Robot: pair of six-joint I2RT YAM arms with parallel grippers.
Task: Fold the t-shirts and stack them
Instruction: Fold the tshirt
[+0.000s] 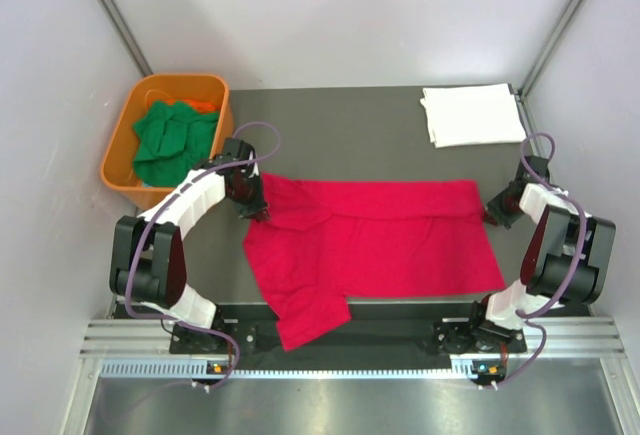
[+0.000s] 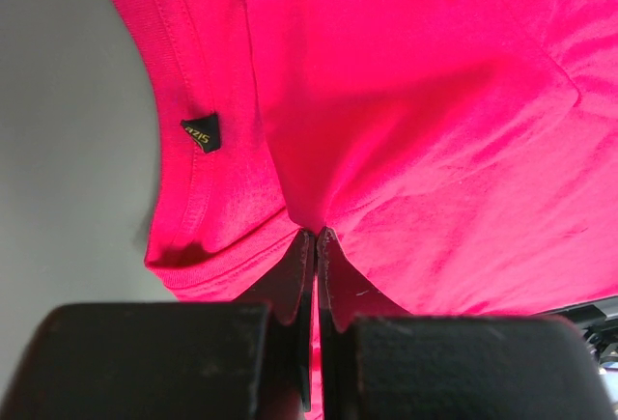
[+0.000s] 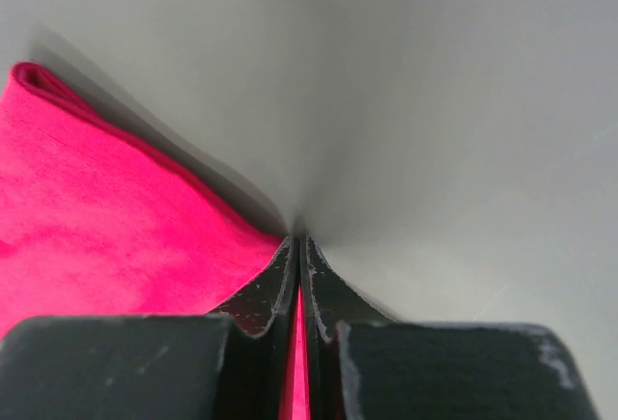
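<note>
The red t-shirt (image 1: 380, 240) lies spread across the dark table, folded over along its far edge, one sleeve hanging toward the near edge. My left gripper (image 1: 258, 211) is shut on its left end near the collar; in the left wrist view the jaws (image 2: 316, 235) pinch red cloth (image 2: 415, 101) beside the black size tag (image 2: 201, 132). My right gripper (image 1: 490, 213) is shut on the shirt's right edge; red cloth (image 3: 106, 217) shows between the closed fingers (image 3: 298, 242). A folded white t-shirt (image 1: 473, 114) lies at the back right. Green t-shirts (image 1: 173, 140) fill the tub.
The orange plastic tub (image 1: 126, 140) stands on the table's back left corner, close to my left arm. White enclosure walls stand on both sides, and a metal rail (image 1: 340, 340) runs along the near edge.
</note>
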